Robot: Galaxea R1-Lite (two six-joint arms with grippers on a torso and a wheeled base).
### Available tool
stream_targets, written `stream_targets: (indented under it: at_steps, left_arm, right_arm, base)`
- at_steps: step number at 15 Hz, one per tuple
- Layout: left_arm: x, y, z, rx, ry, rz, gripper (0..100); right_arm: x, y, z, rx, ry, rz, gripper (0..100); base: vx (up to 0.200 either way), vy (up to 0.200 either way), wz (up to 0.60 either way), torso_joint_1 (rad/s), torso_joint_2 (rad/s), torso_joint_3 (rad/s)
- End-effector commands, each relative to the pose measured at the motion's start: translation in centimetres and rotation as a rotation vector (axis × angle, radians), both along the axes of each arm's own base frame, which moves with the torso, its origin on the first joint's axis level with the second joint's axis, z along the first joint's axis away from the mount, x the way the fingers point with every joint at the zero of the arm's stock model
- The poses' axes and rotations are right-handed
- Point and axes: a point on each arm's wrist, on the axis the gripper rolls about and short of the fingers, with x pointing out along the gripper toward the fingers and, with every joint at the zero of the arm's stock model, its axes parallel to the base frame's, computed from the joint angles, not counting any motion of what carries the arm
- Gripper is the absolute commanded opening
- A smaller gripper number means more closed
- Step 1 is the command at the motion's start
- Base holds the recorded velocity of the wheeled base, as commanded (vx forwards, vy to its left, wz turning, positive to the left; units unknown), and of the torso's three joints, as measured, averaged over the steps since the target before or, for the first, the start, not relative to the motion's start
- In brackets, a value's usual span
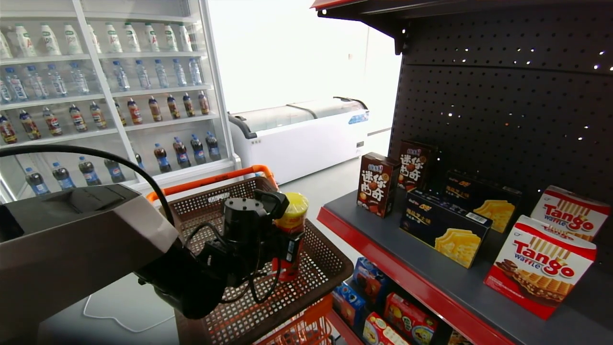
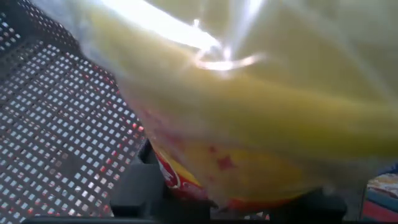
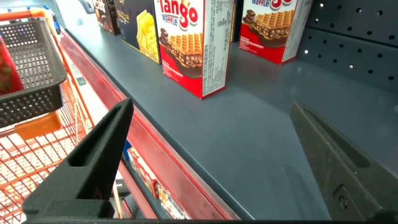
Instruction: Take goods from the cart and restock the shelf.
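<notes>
**A:** What is the left gripper doing?

**B:** Its fingers are clamping the red can with the yellow lid, and the cart's mesh basket is lying beneath them.

**A:** And the right gripper?

**B:** Its fingers are standing wide apart, holding nothing. The grey shelf board is stretching under and between them. Just past the fingertips the wafer boxes are standing upright, with dark biscuit boxes lining up farther along.
</notes>
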Motion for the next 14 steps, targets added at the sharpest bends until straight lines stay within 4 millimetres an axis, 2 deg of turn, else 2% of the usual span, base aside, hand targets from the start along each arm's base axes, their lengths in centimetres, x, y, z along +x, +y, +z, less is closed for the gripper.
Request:
stream_targets:
  at_steps: [1,3,5,7,10,12,14]
  left_arm:
    - [0.6,0.1,4.6,-0.032,-0.077,0.013,0]
    - [0.2,0.3,7.0,-0.023,-0.049,0.013,0]
    - [0.7,0.4,9.0,-0.041,-0.064,0.019,0]
    - [1.4,1.6,10.7,-0.058,-0.086,0.022,0]
    - [0.6,3.2,12.5,-0.050,-0.040,-0.005,0]
    - [0.1,3.4,13.4,-0.075,-0.050,-0.062,0]
    - [-1.0,3.6,15.2,-0.098,-0.087,-0.098,0]
  right_arm:
    - [0.0,0.0,0.0,0.000,-0.001,0.001,100]
    - [0.0,0.0,0.0,0.000,-0.001,0.001,100]
    - [0.0,0.0,0.0,0.000,-0.001,0.001,100]
    - [0.0,0.0,0.0,0.000,-0.001,0.001,100]
    - [0.0,0.0,0.0,0.000,-0.001,0.001,100]
    - [0.0,0.0,0.0,0.000,-0.001,0.001,100]
    - [0.0,0.0,0.0,0.000,-0.001,0.001,100]
  base:
    - [0.000,0.000,0.00,0.000,0.00,0.000]
    - [0.000,0.000,0.00,0.000,0.00,0.000]
    - [0.000,0.000,0.00,0.000,0.00,0.000]
    - [0.000,0.000,0.00,0.000,0.00,0.000]
    - [0.000,0.000,0.00,0.000,0.00,0.000]
    - [0.000,0.000,0.00,0.000,0.00,0.000]
    - [0.000,0.000,0.00,0.000,0.00,0.000]
